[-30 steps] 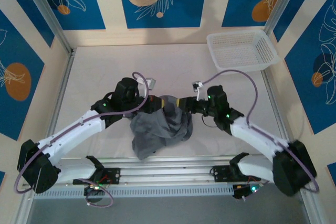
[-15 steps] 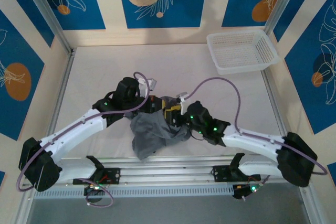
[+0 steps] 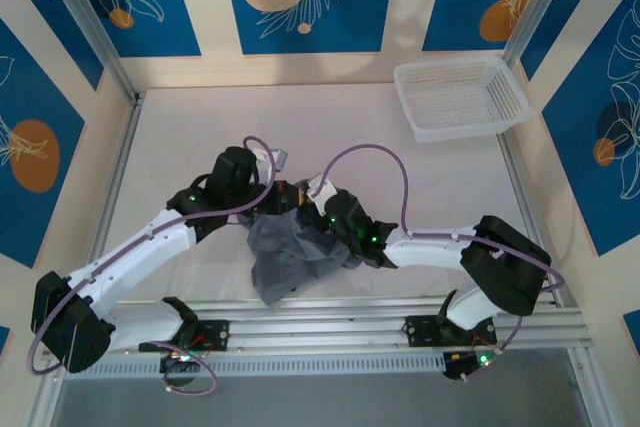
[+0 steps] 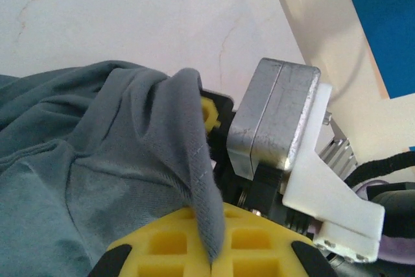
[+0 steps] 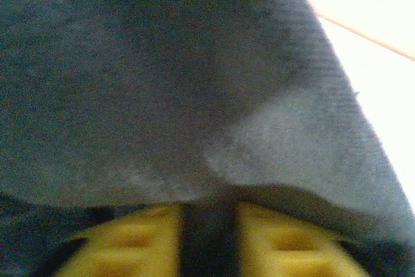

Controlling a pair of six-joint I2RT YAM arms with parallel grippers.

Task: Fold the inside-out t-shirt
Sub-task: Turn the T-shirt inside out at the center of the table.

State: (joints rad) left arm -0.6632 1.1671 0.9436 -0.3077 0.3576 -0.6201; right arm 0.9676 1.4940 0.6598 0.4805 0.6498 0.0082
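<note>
The inside-out t-shirt is a bunched heap of dark grey cloth near the table's front edge, between the two arms. My left gripper is at its far top edge, and in the left wrist view the left gripper is shut on a raised fold of the t-shirt. My right gripper presses into the heap from the right, close beside the left one. In the right wrist view, grey t-shirt cloth drapes over the right gripper, whose yellow fingers stand a narrow gap apart with dark cloth between them.
A white mesh basket stands at the back right corner of the white table. The right arm's wrist camera housing sits just beyond my left fingers. Metal rails run along the front edge.
The right arm has swung left and low into the cloth heap, its gripper closing beside the left one. The left arm has kept its grip and barely moved.
</note>
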